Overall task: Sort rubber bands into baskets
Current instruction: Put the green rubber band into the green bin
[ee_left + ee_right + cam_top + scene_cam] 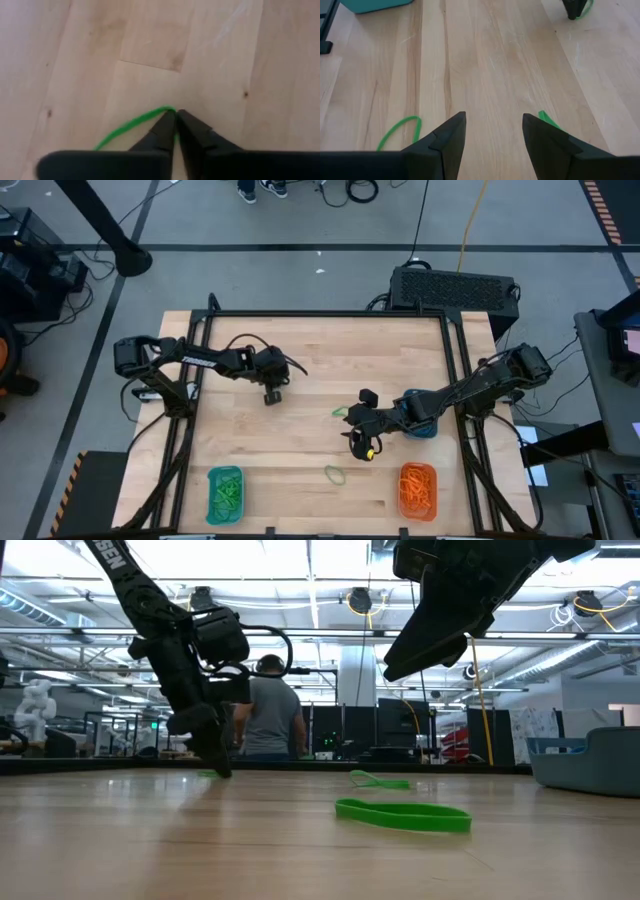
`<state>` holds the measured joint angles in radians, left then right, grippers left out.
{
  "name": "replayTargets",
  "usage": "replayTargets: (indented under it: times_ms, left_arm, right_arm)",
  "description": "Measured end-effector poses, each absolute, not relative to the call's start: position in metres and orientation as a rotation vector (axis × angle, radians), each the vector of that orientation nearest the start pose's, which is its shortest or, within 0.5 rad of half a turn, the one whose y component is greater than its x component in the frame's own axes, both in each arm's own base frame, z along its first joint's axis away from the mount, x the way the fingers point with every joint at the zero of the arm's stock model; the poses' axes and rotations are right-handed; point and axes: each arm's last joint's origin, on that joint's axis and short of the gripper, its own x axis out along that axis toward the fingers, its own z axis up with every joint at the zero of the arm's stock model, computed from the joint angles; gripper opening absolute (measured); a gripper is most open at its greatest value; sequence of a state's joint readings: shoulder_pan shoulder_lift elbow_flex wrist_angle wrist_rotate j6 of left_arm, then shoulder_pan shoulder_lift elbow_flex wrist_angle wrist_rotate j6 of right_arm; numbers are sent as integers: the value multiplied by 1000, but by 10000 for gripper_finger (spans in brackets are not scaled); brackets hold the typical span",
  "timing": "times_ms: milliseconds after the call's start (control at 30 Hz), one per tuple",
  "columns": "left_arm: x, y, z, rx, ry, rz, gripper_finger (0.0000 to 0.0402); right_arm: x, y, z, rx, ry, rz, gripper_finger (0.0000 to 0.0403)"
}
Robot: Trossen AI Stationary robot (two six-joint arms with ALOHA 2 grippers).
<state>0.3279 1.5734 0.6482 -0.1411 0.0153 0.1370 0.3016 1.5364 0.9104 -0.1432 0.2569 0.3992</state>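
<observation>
My left gripper (pixel 175 120) stands with its tips down on the wooden table (pixel 300 350), left of the middle (pixel 272 395), shut on a green rubber band (pixel 132 126). My right gripper (pixel 494 130) hangs open above the table right of the middle (pixel 360 438), with nothing between its fingers. Two more green rubber bands lie flat on the wood, one (pixel 340 412) beside the right gripper and one (pixel 334 474) nearer the front edge. A teal basket (pixel 225 492) holds green bands and an orange basket (pixel 418 490) holds orange ones. A blue basket (pixel 420 425) sits partly under my right arm. My left gripper pinches one end of the green band's loop (pixel 167 109) between its two fingertips. The fingers slant steeply down onto the table (pixel 222 770). The rest of the band trails slack along the wood beside the fingers (pixel 112 137).
The table's black frame (pixel 330 314) runs along its far and side edges. A black box (pixel 455 285) stands behind the far right corner. A person (pixel 270 710) stands in the room beyond the table. Bare wood lies between the two grippers.
</observation>
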Motion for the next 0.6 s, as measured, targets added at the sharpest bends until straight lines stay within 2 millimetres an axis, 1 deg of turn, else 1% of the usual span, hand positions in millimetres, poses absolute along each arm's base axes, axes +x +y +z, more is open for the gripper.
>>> replayTargets:
  times_ms: [33,67,233,300,400,500,600]
  left_arm:
    - [249,85,123,-56,1067,216,18]
    - [249,85,123,-53,1067,221,12]
    - [252,86,127,-63,1070,249,4]
    - [252,83,132,-65,1073,247,4]
    - [251,72,146,-60,1045,223,3]
    - [247,58,163,-66,1014,200,2]
    - [238,35,179,-111,1002,153,1]
  right_arm:
    - [301,86,206,169,732,-105,187]
    - [301,86,206,169,731,-105,187]
    - [302,86,206,170,729,-104,187]
    - [302,86,206,170,730,-104,187]
    - [301,86,206,169,731,-105,187]
    - [301,86,206,169,733,-105,187]
    - [301,86,206,168,735,-105,187]
